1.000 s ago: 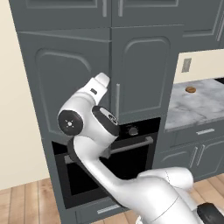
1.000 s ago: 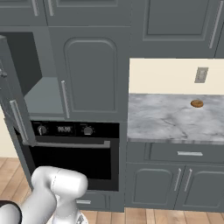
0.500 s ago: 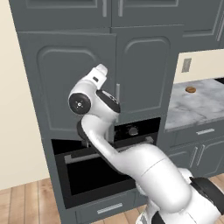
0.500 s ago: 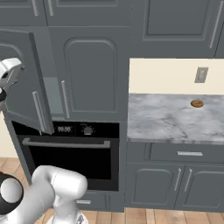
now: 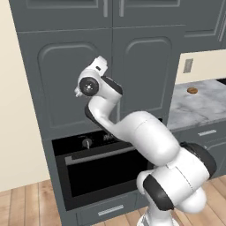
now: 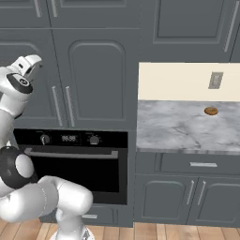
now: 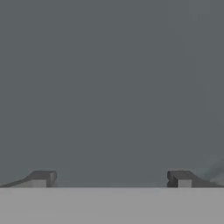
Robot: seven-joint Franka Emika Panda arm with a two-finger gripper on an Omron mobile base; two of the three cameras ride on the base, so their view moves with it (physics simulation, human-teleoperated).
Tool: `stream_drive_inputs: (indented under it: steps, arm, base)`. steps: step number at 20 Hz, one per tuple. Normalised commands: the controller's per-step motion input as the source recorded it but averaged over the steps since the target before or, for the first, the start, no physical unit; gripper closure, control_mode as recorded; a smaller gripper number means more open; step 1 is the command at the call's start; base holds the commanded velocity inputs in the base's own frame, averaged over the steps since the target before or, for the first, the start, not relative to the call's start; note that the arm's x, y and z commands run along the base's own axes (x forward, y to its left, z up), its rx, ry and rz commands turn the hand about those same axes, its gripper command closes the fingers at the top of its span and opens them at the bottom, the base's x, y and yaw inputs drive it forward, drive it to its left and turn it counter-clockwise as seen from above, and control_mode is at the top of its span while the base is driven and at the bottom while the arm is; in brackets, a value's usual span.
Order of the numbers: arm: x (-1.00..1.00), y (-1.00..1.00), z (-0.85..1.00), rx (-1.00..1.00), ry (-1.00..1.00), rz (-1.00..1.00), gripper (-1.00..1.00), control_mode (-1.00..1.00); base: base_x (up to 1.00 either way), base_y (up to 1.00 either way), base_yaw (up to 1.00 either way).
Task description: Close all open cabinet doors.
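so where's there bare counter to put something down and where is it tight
The marble counter is bare from its left edge by the tall cabinet doors across to the small brown round thing near the back wall, below the outlet. It is tight at the left door, where the open claw sits close against it.

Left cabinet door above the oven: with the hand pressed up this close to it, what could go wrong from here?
1. The open tool faces the left cabinet door at very close range; pushing further could jam the fingertips against the panel.
2. The door looks flush beside the right cabinet door, and its far edge is flush with the frame, so it looks fully shut.
3. Retracting low could clip the oven.
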Motion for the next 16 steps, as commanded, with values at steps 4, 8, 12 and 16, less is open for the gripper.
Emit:
stream_drive_inputs:
  steps: [4,8,12,16]
  arm:
    - [0.97,-0.06,-0.25,0.0,0.06,0.08,-1.0,-1.0]
    - [0.92,-0.07,-0.29,0.0,0.06,0.08,-1.0,-1.0]
    - [0.8,-0.06,-0.29,0.0,0.07,0.07,-1.0,-1.0]
    - [0.67,-0.01,-0.23,0.0,0.16,0.01,-1.0,-1.0]
  base:
    - [0.0,0.0,0.0]
    - [0.0,0.0,0.0]
    - [0.0,0.0,0.0]
    - [0.0,0.0,0.0]
